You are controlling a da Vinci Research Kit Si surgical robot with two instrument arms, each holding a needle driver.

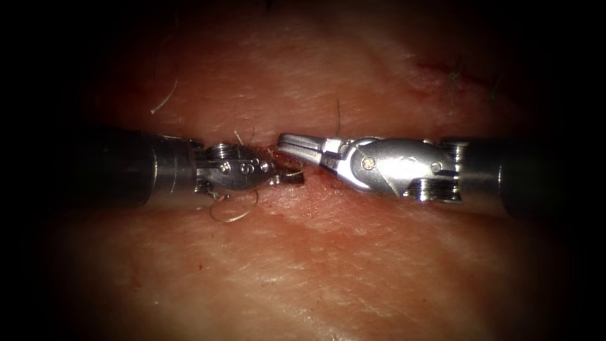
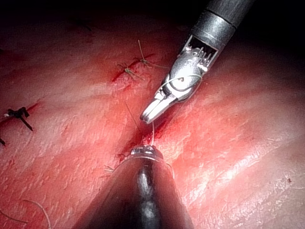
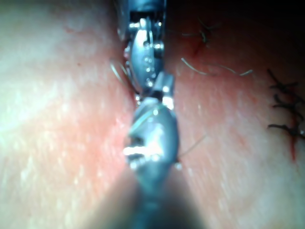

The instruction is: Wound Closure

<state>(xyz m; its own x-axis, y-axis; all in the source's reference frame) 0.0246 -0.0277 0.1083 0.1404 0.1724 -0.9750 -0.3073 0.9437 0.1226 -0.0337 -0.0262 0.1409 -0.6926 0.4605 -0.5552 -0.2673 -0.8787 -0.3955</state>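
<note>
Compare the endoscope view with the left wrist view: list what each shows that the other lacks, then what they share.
Endoscope view adds: the left tool seen side-on, with a thread loop lying below it. Left wrist view adds: dark finished stitches, and thread running from the right tool, jaws shut on it, down to the cut. Shared: both tools meeting over the cut in the tissue. What the left tool holds, and where the needle is, I cannot tell.

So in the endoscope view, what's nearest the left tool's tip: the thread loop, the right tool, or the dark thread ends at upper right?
Counting from the left tool:
1. Right tool, its tip just above, nearly touching.
2. Thread loop, lying on the tissue below the left tool's wrist.
3. Dark thread ends, far off at upper right.
</note>
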